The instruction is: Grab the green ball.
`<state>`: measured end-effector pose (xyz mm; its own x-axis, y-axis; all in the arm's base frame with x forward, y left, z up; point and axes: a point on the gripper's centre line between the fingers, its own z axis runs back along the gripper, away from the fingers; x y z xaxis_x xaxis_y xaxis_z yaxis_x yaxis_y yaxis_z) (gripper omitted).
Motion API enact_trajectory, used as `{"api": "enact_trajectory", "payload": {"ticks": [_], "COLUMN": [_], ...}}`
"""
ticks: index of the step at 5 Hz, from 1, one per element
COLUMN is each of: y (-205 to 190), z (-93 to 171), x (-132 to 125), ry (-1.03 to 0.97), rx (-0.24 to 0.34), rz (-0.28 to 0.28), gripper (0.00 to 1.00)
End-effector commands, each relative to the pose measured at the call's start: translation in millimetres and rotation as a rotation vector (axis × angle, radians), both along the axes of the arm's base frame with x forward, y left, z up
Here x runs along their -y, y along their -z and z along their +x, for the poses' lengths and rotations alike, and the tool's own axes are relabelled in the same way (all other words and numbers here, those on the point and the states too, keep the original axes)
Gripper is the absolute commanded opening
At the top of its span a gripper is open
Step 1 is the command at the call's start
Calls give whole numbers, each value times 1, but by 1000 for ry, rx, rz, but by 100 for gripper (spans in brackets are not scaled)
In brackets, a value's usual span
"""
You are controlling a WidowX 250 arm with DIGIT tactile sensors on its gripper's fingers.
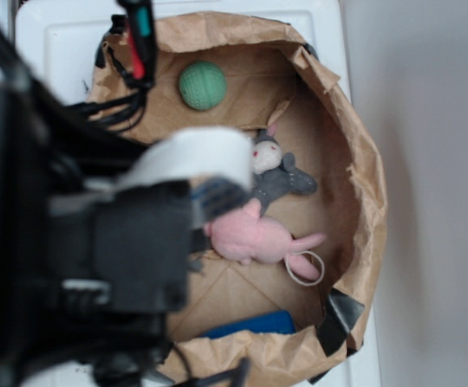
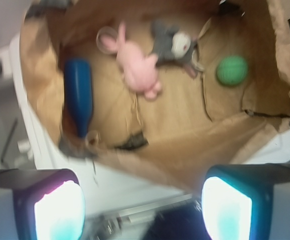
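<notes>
Wrist view shows the hand (image 2: 145,210) nearest the lens, its two light-tipped fingers (image 2: 60,210) standing wide apart with nothing between them, so it is open and empty, hovering outside the near rim of a crumpled brown paper bag (image 2: 185,155) that is spread like a shallow bowl on a white desk (image 2: 40,145). From the hand, the green ball (image 2: 232,70) lies ahead and off to the right in this view, resting alone on the bag's floor close to the far-right wall; being round, it offers no long axis to align with. Nearer the middle lie a pink plush toy (image 2: 137,67) and, just beside and touching it, a grey plush with a white face (image 2: 172,42), both to the left of the ball and apart from it. A blue bottle-like object (image 2: 79,97) lies along the left side, well away. The raised near rim of the bag is the main obstacle, in my judgement: the hand must pass over it before descending. The exterior view confirms the ball (image 1: 202,85) sits clear of both plush toys, with the arm blurred in the foreground.
</notes>
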<state>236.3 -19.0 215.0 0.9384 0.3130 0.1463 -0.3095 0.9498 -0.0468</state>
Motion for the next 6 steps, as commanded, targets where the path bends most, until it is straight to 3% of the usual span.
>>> {"api": "enact_trajectory", "payload": {"ticks": [1, 4, 5, 6], "y": [-8, -8, 13, 22], "z": [22, 22, 29, 31], "x": [-17, -17, -18, -22], "ry": [-251, -251, -452, -541], "rx": [126, 126, 183, 203], "rz": [11, 11, 40, 43], "gripper": [100, 100, 100, 100]}}
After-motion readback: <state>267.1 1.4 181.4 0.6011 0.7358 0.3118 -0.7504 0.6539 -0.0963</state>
